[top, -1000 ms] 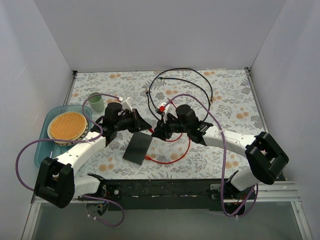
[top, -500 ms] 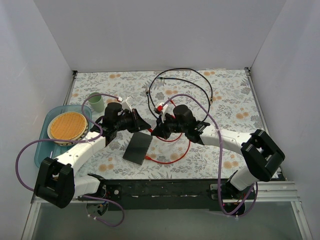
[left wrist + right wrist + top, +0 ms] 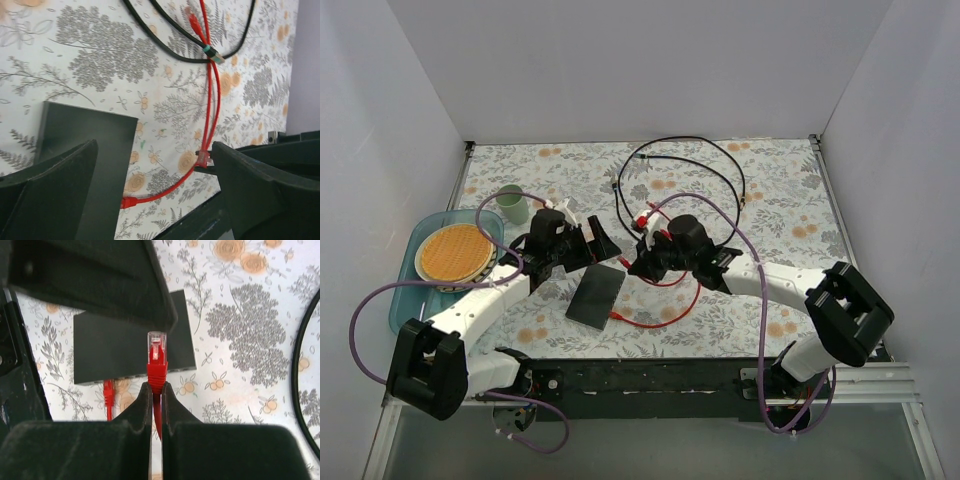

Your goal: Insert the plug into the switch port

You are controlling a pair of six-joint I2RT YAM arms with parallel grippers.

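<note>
- The right gripper [image 3: 156,390] is pinched almost closed on the red boot of the plug [image 3: 157,356]. Its clear tip sticks out towards 12 o'clock in the right wrist view.
- The left gripper [image 3: 155,150] is spread wide, with nothing between its fingers.
- In the right wrist view the plug tip shows against the socket edge of the switch [image 3: 125,357]. I cannot tell how high above it the plug hangs.
- A second red plug [image 3: 108,390] sits against that same socket edge, at 8 o'clock from the held one.
- From above, the switch lies flat on the floral tablecloth [image 3: 780,200], at about 7 o'clock from the right gripper and 6 o'clock from the left one.
- The two grippers are near each other but apart.
- The red cable [image 3: 695,295] curls at 5 o'clock from the right gripper, and a black cable [image 3: 720,170] loops at 12 o'clock.
- A green cup [image 3: 513,205] stands at 10 o'clock from the left gripper. A blue tray [image 3: 405,300] holding a round tan plate [image 3: 455,252] lies at 9 o'clock.
- White walls [image 3: 620,70] close in the table on three sides, and bare cloth lies open at 3 o'clock.
- Only the right wrist view shows the plug's grip. From above the plug is small but can be made out.
</note>
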